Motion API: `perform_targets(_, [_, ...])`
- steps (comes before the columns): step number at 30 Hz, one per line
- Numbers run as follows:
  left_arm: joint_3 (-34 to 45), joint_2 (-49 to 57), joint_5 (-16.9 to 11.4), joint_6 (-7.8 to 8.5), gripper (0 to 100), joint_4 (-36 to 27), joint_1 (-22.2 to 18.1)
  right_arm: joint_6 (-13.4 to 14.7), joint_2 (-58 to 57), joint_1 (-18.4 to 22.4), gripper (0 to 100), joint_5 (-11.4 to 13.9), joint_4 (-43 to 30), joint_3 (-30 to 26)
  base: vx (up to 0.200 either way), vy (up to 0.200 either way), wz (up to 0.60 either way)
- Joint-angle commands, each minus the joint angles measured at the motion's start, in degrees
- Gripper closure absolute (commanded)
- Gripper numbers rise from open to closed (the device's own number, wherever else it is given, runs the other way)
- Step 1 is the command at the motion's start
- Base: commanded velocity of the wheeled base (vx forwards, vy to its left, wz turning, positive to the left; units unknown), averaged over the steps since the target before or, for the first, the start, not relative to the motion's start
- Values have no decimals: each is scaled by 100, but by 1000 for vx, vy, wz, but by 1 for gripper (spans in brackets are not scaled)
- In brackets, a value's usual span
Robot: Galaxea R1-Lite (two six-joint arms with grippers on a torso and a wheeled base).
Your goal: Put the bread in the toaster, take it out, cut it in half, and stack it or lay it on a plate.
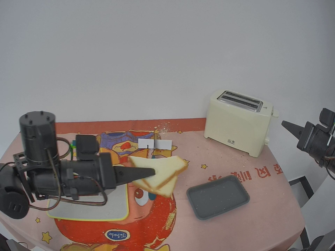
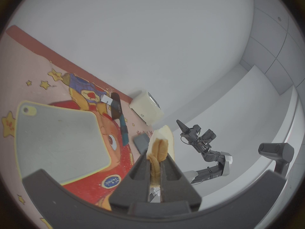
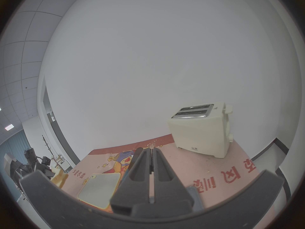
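Note:
Two triangular bread halves (image 1: pixel 162 173) are stacked and pinched at one edge by my left gripper (image 1: pixel 152 172), which is shut on them. They hang above the table between the cutting board (image 1: pixel 87 210) and the grey plate (image 1: pixel 218 196). In the left wrist view the bread (image 2: pixel 160 143) stands edge-on between the fingers (image 2: pixel 139 170). The cream toaster (image 1: pixel 240 121) stands at the back right with both slots empty. My right gripper (image 1: pixel 289 125) is off the table's right edge, shut on nothing, as the right wrist view shows (image 3: pixel 151 155).
A knife (image 2: pixel 120 121) with a teal handle lies beyond the cutting board, its blade by a white card (image 1: pixel 155 144). Crumbs are scattered on the cartoon tablecloth (image 1: pixel 265 206). The table's right edge runs close to the plate and the toaster (image 3: pixel 201 131).

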State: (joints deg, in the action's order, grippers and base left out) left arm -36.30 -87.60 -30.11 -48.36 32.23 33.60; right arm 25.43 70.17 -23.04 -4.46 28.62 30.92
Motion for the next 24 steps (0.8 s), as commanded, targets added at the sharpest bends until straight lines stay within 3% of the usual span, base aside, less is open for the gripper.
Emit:
perform_targets(1, [-949,-1453,506,-68,100,11,420,-3,41,107,100,7,3,2,0,0,0])
perform_targets(4, [-1248,-1725,445,-165,100,2,428,-3,32,203,100,16,3,11,0,0,0])
perform_targets(6, [-1450,-1787,286,-314,100,2,428,-3,23,221,100,16,3,11,0,0,0])
perform_targets(11, [-1564,-2033,119,-314,100,2,428,-12,67,239,100,16,3,2,0,0,0])
perform_targets(24, [-1968,-2841,119,-279,100,2,578,-12,137,247,100,16,12,-15,0,0,0])
